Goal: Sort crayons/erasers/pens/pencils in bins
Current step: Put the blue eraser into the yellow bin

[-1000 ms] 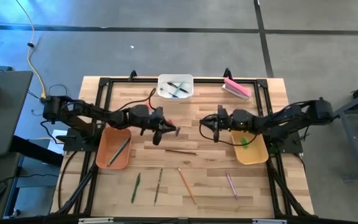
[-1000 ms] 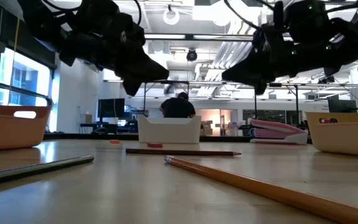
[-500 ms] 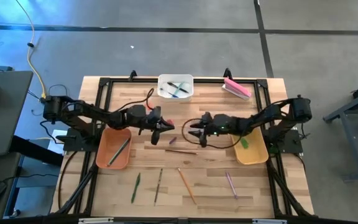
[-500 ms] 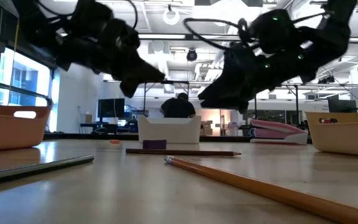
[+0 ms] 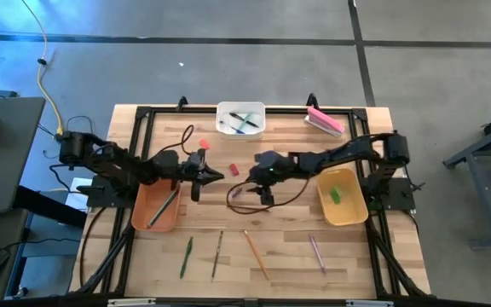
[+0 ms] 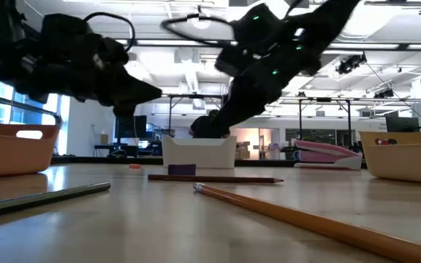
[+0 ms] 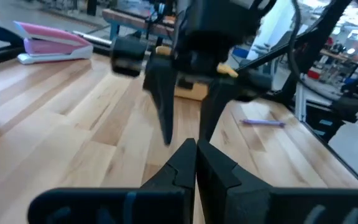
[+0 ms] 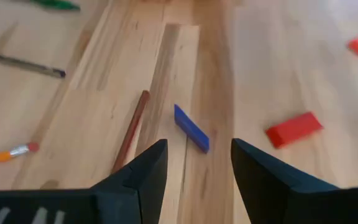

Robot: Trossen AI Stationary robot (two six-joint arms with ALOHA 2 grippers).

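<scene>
We see the right gripper [image 5: 261,189] reaching out over the middle of the table, whereas a second ago it hovered beside the mustard yellow bin [image 5: 343,210]; its fingers [image 8: 143,177], which were nearly together then, now stand spread wide and empty, one on each side of a short purple crayon [image 8: 191,128] lying on the wood below them. The left gripper [image 5: 200,177] has drawn back toward the orange-brown bin [image 5: 142,213] and its fingers [image 7: 180,163] are now pressed together with nothing between them. We read this as a handover of work: the left arm has retired, and the right arm is lining up to take the purple crayon, a grasp not yet made, since the crayon rests flat and free of both fingers. In the right wrist view the crayon's long axis runs obliquely across the gap between the fingers rather than square to it, so some turning of the wrist may be called for before the fingers come together. Just beside the crayon lies a brown pencil [image 8: 129,129], its long axis nearly in line with the gripper's reach; a red crayon [image 8: 293,128] lies a little apart on the other side. In the high view the purple crayon shows in the open just left of the right gripper's fingers, so its slant there can be seen. The white bin [image 5: 241,130] at the far edge already holds pens [image 5: 242,119].
</scene>
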